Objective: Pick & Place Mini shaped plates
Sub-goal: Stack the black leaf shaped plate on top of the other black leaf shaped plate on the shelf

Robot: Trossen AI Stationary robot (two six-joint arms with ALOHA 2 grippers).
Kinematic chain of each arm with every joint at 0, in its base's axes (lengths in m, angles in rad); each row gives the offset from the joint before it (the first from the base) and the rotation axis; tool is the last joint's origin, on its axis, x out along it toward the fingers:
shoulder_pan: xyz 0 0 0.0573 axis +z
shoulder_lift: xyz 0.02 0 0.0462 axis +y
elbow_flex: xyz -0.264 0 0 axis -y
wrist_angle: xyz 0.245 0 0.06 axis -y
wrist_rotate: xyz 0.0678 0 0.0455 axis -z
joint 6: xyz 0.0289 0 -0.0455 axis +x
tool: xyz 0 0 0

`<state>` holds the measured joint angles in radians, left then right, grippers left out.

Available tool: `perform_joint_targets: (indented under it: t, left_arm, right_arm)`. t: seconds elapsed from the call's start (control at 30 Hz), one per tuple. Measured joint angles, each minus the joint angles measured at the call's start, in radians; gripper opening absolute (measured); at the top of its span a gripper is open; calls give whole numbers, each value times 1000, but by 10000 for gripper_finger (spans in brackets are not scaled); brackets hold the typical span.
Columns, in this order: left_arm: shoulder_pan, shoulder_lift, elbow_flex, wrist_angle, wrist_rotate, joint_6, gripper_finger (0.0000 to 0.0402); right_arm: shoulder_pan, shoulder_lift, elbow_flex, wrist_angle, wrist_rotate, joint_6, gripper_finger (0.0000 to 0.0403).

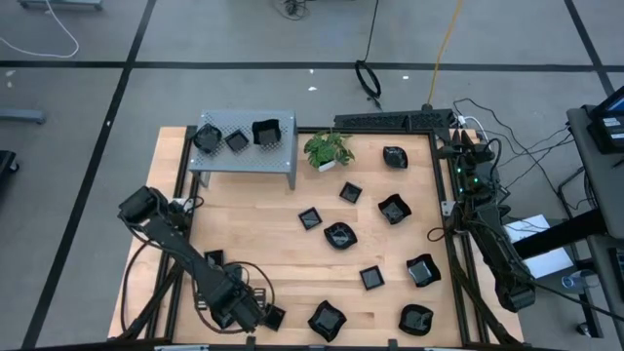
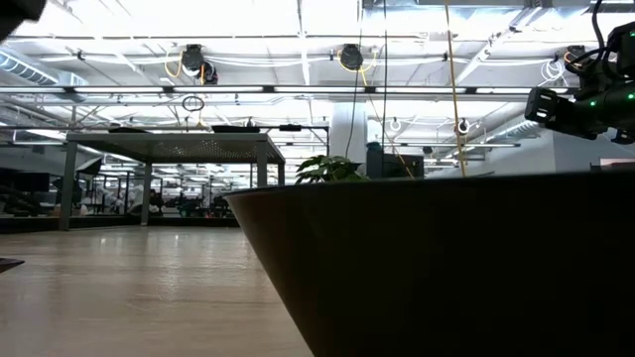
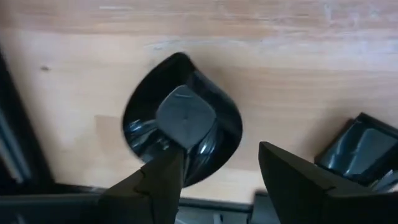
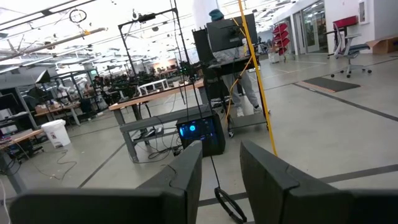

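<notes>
Several small black glossy plates lie scattered on the wooden table (image 1: 263,234), such as ones at the middle (image 1: 339,235) and near the front edge (image 1: 327,320). Three more sit on a grey perforated stand (image 1: 244,146) at the far left. My left gripper (image 1: 249,317) (image 3: 221,155) points down at the near left, open, over a rounded plate (image 3: 183,134) that lies flat on the wood. A square plate (image 3: 357,152) lies beside it. My right gripper (image 1: 456,136) (image 4: 221,168) waits at the table's far right corner, pointing level out into the room, open, with nothing between its fingers.
A small green potted plant (image 1: 329,149) stands at the far middle. A black frame (image 1: 444,224) runs along the table's edges. In the low view, one dark plate (image 2: 446,268) close to the camera hides most of the table. Bare wood lies at the left middle.
</notes>
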<state>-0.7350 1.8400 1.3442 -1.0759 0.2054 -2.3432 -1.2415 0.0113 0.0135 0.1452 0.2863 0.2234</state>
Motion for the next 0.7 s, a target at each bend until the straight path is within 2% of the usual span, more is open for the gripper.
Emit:
perform_joint_targets:
  t: [0.3, 0.7]
  left_arm:
    - [30, 0, -127, 193, -5, 0, 214]
    - [39, 0, -206, 207, 63, -13, 214]
  right_arm:
    - [0, 0, 0, 0, 0, 0, 100]
    - [0, 0, 0, 0, 0, 0, 100]
